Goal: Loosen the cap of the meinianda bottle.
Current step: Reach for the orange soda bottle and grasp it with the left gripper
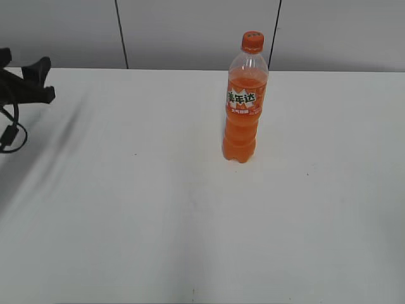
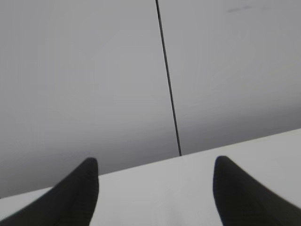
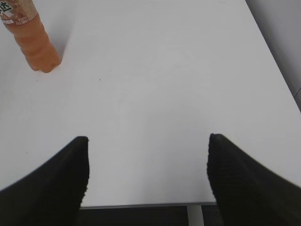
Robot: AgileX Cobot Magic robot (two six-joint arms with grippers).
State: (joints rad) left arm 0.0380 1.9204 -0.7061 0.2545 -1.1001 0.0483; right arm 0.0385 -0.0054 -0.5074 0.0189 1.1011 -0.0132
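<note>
The meinianda bottle (image 1: 242, 117) stands upright on the white table, right of centre, with orange soda and an orange label. Its orange ribbed cap (image 1: 252, 42) sits on top. The bottle's lower part also shows at the top left of the right wrist view (image 3: 35, 44); the cap is out of that view. My left gripper (image 1: 28, 79) is at the far left edge of the exterior view, far from the bottle, open and empty (image 2: 155, 188). My right gripper (image 3: 148, 174) is open and empty, well away from the bottle, and does not show in the exterior view.
The white table (image 1: 158, 209) carries only the bottle. A grey panelled wall (image 1: 190, 31) stands behind its far edge. The table's edge (image 3: 141, 205) lies below the right gripper, with a dark floor beneath. A black cable (image 1: 9, 133) hangs from the left arm.
</note>
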